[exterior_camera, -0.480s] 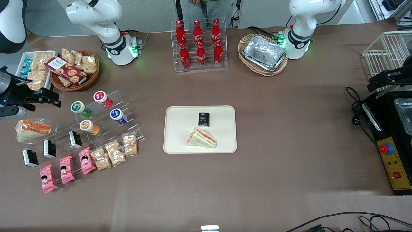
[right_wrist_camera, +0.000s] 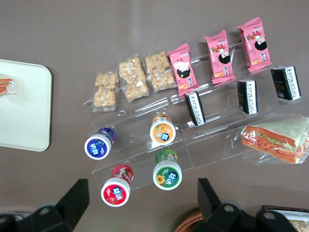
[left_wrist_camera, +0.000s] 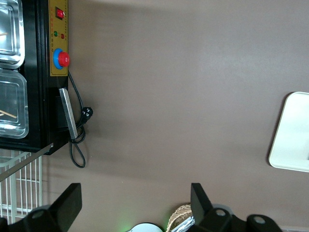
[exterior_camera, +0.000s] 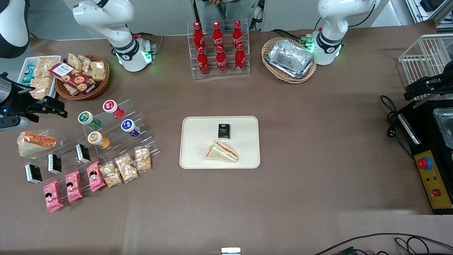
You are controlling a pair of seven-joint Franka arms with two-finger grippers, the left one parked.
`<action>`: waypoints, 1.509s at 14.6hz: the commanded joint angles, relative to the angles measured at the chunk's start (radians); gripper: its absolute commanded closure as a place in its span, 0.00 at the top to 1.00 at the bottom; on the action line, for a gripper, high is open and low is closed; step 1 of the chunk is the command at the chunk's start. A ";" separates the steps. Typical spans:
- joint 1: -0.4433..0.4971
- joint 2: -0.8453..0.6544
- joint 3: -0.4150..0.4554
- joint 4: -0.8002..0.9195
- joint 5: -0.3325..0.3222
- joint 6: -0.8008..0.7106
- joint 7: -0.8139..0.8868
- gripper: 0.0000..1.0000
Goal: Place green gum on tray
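Observation:
The green gum (exterior_camera: 86, 118) is a small green bottle with a white-rimmed green-label lid, lying on a clear acrylic step rack (exterior_camera: 138, 117) beside the red-lidded bottle (exterior_camera: 112, 108). It also shows in the right wrist view as the green gum (right_wrist_camera: 167, 174). My gripper (exterior_camera: 61, 109) hovers above the table at the working arm's end, a short way from the rack. In the wrist view the gripper (right_wrist_camera: 142, 203) is open and holds nothing. The cream tray (exterior_camera: 198, 156) lies mid-table, and two rounded corners of the tray (right_wrist_camera: 24, 111) show from the wrist.
On the tray lie a wrapped sandwich (exterior_camera: 222, 151) and a small black box (exterior_camera: 223, 131). Orange-lidded (exterior_camera: 97, 139) and blue-lidded (exterior_camera: 129, 127) bottles share the rack. Pink packets (exterior_camera: 72, 186), black boxes, snack bars and a sandwich (exterior_camera: 35, 142) sit nearby. A wicker snack basket (exterior_camera: 83, 76) stands close to the gripper.

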 commanded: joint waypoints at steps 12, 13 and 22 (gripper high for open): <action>-0.061 -0.367 -0.019 -0.477 -0.032 0.200 -0.060 1.00; -0.061 -0.377 -0.019 -0.489 -0.053 0.201 -0.060 1.00; -0.053 -0.328 -0.014 -0.514 -0.099 0.227 -0.051 1.00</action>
